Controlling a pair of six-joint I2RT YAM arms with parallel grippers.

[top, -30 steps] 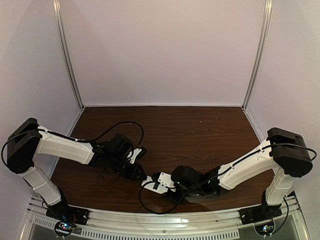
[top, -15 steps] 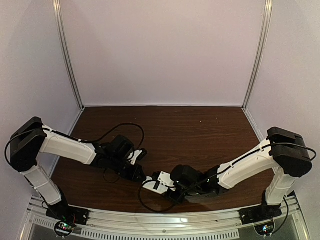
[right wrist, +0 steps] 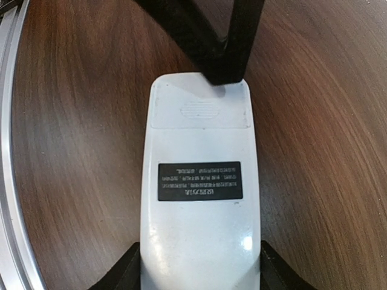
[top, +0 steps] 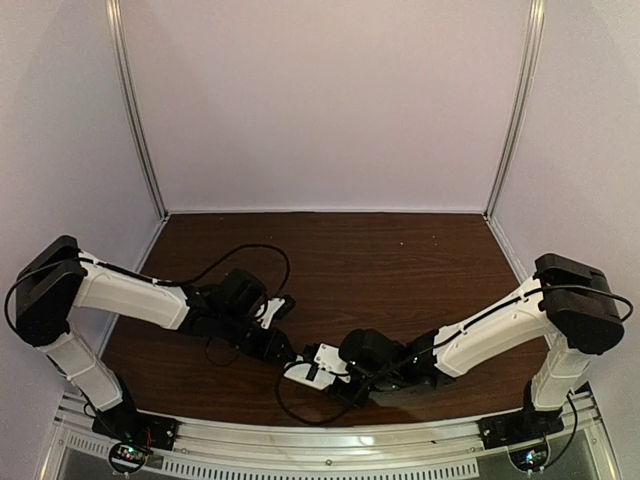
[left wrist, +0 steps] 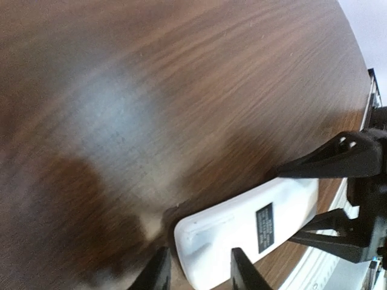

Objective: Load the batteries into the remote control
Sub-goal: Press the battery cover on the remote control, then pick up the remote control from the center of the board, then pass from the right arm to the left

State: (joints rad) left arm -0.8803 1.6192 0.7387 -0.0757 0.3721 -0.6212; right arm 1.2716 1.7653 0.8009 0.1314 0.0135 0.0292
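Observation:
The remote control (right wrist: 199, 181) lies back up, a black label on its plain white back, and its ribbed battery cover (right wrist: 199, 110) is shut. My right gripper (right wrist: 199, 272) is shut on its near end, one finger on each long side. My left gripper (left wrist: 199, 272) is open at the far end, its jaws a little apart astride the cover-end corner (left wrist: 193, 235). One left fingertip (right wrist: 227, 75) touches that end's edge. In the top view both grippers meet over the remote control (top: 308, 367) near the table's front. The batteries are out of view.
Black cables (top: 250, 250) loop over the dark wood table (top: 400, 260) behind the left arm. An aluminium rail (top: 330, 445) runs along the near edge, close to the remote. Pale walls close in the back and both sides.
The left jaws were closer together half a second ago and now stand a little apart. The remote and the right gripper have shifted slightly left.

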